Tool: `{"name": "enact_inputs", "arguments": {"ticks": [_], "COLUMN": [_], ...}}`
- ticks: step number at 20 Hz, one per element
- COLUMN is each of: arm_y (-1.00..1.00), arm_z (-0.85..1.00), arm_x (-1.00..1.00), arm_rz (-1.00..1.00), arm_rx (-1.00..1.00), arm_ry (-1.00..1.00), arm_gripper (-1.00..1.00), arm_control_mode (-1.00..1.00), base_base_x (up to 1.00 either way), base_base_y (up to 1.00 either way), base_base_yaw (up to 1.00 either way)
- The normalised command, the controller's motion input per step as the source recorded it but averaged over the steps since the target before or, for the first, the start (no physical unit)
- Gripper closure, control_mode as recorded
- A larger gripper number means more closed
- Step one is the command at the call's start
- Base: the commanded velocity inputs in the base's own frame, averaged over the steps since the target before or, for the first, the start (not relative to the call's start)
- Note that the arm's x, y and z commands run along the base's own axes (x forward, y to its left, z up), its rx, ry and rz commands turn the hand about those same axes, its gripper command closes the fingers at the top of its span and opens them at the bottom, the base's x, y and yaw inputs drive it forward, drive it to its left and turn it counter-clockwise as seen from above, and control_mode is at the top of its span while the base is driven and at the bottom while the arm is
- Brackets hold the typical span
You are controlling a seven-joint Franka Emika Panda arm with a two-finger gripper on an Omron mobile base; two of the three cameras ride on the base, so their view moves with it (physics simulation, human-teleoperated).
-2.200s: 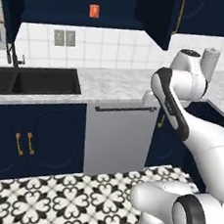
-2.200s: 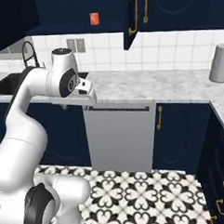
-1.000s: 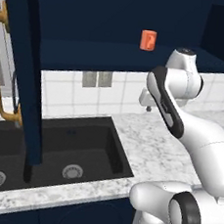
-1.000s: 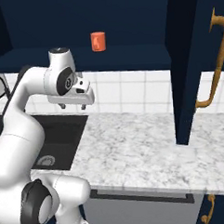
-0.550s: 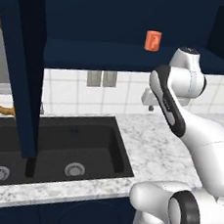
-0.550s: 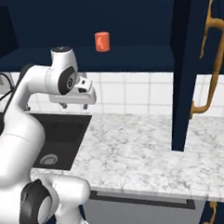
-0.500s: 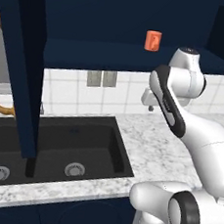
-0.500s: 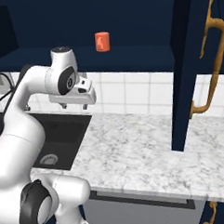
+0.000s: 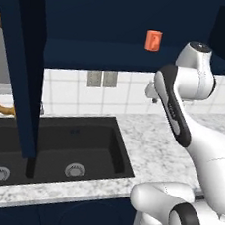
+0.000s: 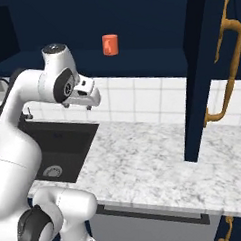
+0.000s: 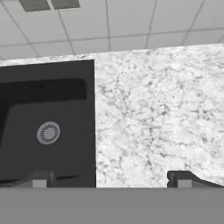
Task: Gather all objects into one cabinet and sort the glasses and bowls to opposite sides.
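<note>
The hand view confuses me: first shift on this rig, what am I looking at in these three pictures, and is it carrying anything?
The machine is a white robot arm with dark joints on a driving base. Two pictures come from cameras on the base, behind the arm to its left and right. The third looks along the gripper itself, down at the speckled white marble counter and the black sink basin with its round drain. The two dark fingertips at the bottom stand wide apart with nothing between them, so it carries nothing. Above, a navy-blue wall cabinet stands open, its door with the long brass handle swung out, and a small bright orange mug sits on its shelf.
</note>
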Motion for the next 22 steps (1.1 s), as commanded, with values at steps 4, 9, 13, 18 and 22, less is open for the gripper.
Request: {"name": "enact_inputs", "arguments": {"ticks": [4, 9, 13, 18, 22], "arm_y": [0.00, 0.00, 0.00, -0.40, -0.46], "arm_z": [0.89, 0.85, 0.11, 0.00, 0.02], "arm_x": [-0.12, 0.04, 0.19, 0.31, 0.16], "arm_rz": [-0.36, -0.40, -0.01, 0.18, 0.26], "arm_rx": [0.00, 0.02, 0.03, -0.01, -0.10], "arm_ry": [-0.83, -0.73, -0.27, -0.03, -0.06], "arm_gripper": [-1.00, -1.00, -1.00, -1.00, -1.00], "arm_control_mode": [-1.00, -1.00, -1.00, -1.00, -1.00], "base_base_x": [0.00, 0.00, 0.00, 0.00, 0.00], "base_base_y": [0.00, 0.00, 0.00, 0.00, 0.00], "base_base_yaw": [0.00, 0.00, 0.00, 0.00, 0.00]}}
